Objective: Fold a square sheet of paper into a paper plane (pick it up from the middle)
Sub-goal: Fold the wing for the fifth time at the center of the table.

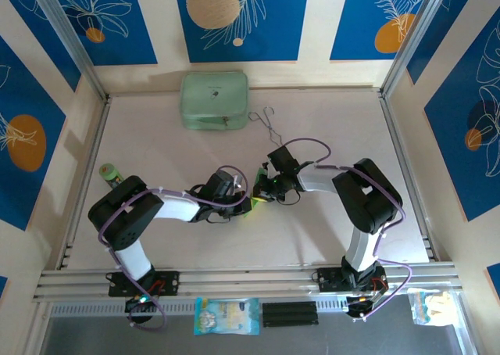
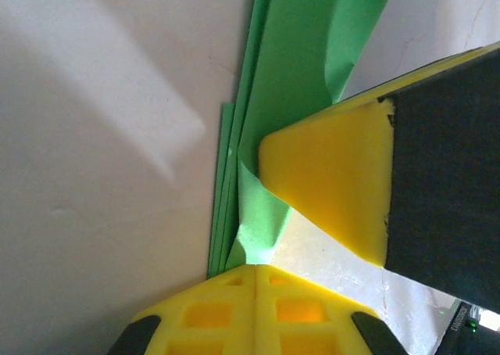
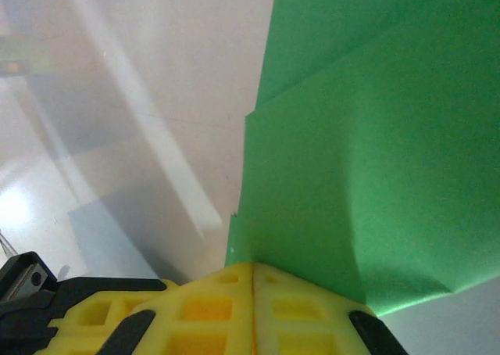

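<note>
Pinching the folded green paper (image 3: pixel 367 136) at the middle of the bench (image 1: pixel 156 144), left hand (image 2: pixel 256 277) and right hand (image 3: pixel 252 270) both clamped on its edge, paper mostly hidden beneath them from above, cropped up close.

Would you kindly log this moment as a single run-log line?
stage: folding | left gripper: shut on green paper | right gripper: shut on green paper | paper: creased, layered | mint case, tongs: far side
</note>
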